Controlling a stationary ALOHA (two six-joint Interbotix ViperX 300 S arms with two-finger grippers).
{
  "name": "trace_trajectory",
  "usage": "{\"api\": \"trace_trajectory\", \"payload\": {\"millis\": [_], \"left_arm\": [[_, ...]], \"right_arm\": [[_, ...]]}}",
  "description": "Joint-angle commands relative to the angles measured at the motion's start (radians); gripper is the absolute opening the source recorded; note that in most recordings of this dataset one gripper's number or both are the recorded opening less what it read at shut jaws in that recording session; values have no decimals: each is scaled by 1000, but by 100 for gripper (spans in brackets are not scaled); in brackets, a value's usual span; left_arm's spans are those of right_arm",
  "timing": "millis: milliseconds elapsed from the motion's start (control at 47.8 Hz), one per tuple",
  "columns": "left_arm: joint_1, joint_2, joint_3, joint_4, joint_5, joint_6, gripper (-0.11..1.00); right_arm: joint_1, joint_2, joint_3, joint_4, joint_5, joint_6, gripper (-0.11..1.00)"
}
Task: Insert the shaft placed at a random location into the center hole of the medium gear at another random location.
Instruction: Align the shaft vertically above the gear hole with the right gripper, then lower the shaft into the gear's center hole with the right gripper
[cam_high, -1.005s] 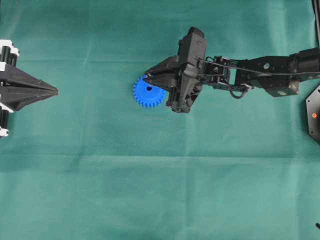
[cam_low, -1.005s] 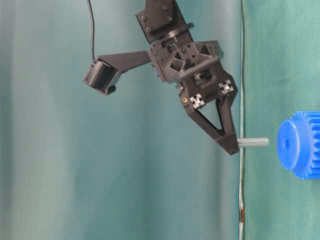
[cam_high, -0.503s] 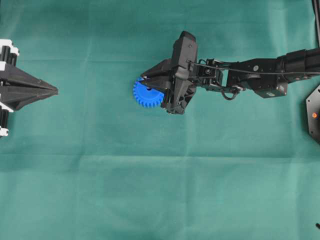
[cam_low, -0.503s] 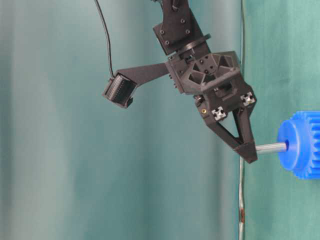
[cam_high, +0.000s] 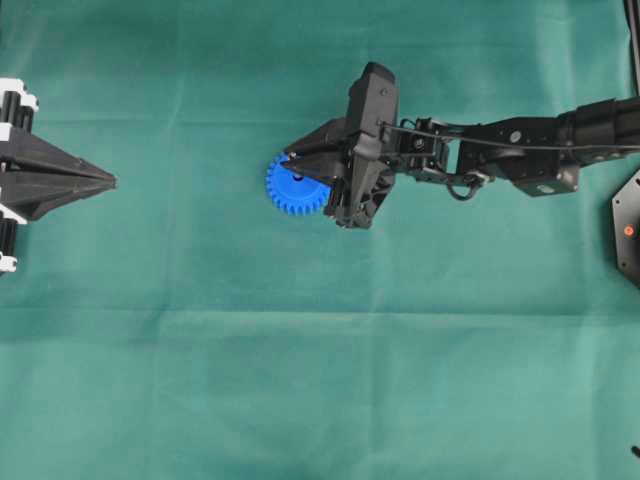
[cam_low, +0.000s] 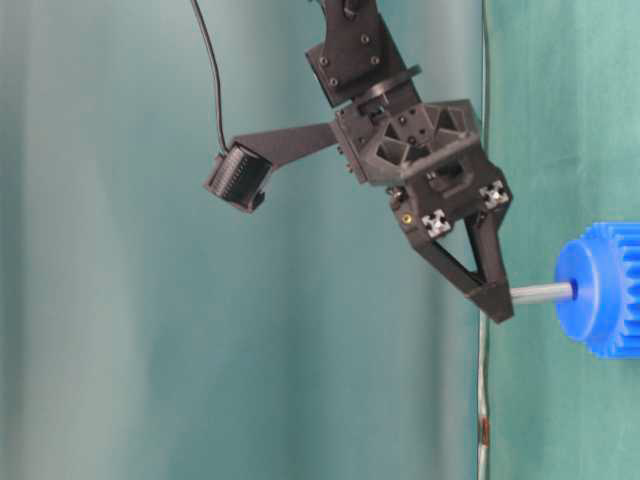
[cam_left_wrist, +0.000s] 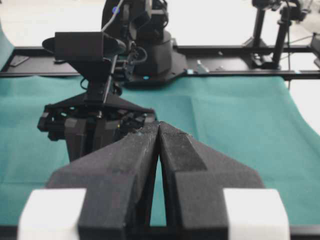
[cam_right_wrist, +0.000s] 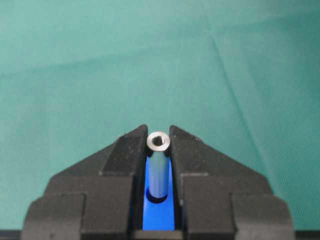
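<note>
Gripping the shaft (cam_right_wrist: 159, 167) between its two black fingers (cam_right_wrist: 125, 155), the right claw (cam_low: 490, 300) hangs directly over the medium gear (cam_high: 293, 186), which lies flat on the green-covered bench (cam_high: 300, 350). In the table-level view the pin's far end meets the center hole (cam_low: 573, 290) in the blue hub, while its other end is clamped at the fingertips. The right wrist view shows blue plastic beneath the pin. Far from the gear, at the bench's edge, the left claw (cam_left_wrist: 158, 131) sits with its fingers pressed together, holding nothing
</note>
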Motion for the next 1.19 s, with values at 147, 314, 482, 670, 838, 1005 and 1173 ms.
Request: {"api": "trace_trajectory", "payload": {"millis": [147, 314, 482, 670, 838, 1005, 1173], "left_arm": [[3, 5, -21, 3, -8, -2, 0], [3, 5, -21, 3, -8, -2, 0], [3, 5, -21, 3, -8, -2, 0], [3, 5, -21, 3, -8, -2, 0], [3, 5, -21, 3, -8, -2, 0], [3, 5, -20, 3, -8, -2, 0], [3, 5, -20, 3, -8, -2, 0]], "right_arm": [[5, -46, -9, 0, -8, -8, 14], [6, -37, -8, 0, -17, -8, 14], [6, -6, -9, 2, -25, -8, 14], [6, 20, -9, 2, -38, -8, 14], [6, 37, -8, 2, -43, -8, 14], [6, 49, -9, 2, -38, -3, 14], [9, 51, -5, 2, -35, -3, 14]]}}
